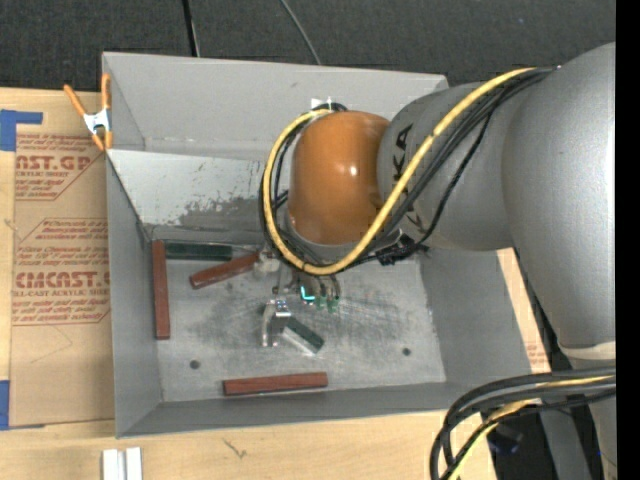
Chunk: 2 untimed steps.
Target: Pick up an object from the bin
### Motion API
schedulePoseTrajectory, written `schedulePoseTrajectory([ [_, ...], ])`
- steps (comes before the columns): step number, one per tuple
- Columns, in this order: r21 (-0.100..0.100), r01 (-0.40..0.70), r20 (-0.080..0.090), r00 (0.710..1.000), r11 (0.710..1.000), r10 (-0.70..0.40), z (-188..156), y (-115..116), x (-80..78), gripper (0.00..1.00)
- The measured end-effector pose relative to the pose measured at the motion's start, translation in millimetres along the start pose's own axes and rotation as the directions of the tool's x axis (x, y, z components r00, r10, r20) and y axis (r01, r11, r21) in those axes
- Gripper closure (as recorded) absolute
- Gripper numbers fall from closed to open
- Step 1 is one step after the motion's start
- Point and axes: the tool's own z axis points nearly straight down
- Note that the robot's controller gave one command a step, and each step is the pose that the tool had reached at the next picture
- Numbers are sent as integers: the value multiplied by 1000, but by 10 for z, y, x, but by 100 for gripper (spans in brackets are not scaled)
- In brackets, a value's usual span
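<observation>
Camera view: finds the hand (pixel 274 324) low over the floor of the grey bin (pixel 180 183), about centre, under the orange wrist cover (pixel 335 183). Cannot tell whether spread or pressed together. Puts a small dark green block (pixel 306 339) just beside it at 4 o'clock, flat on the floor, apparently unraised. Leaves one reddish-brown stick (pixel 160 290) at 9 o'clock, a second stick (pixel 225 271) at 10, a third stick (pixel 275 384) at 6, and a dark green bar (pixel 205 251) at 10, all apart from the hand. Seems part done: down at the block, no grip confirmed, lift not yet made.
</observation>
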Motion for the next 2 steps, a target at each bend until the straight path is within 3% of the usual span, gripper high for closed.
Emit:
schedulePoseTrajectory([
  [1,-1,-1,7,1000,1000,1,-44,-6,-21,0],
  [2,0,149,10,989,989,-149,676,-622,79,100],
])
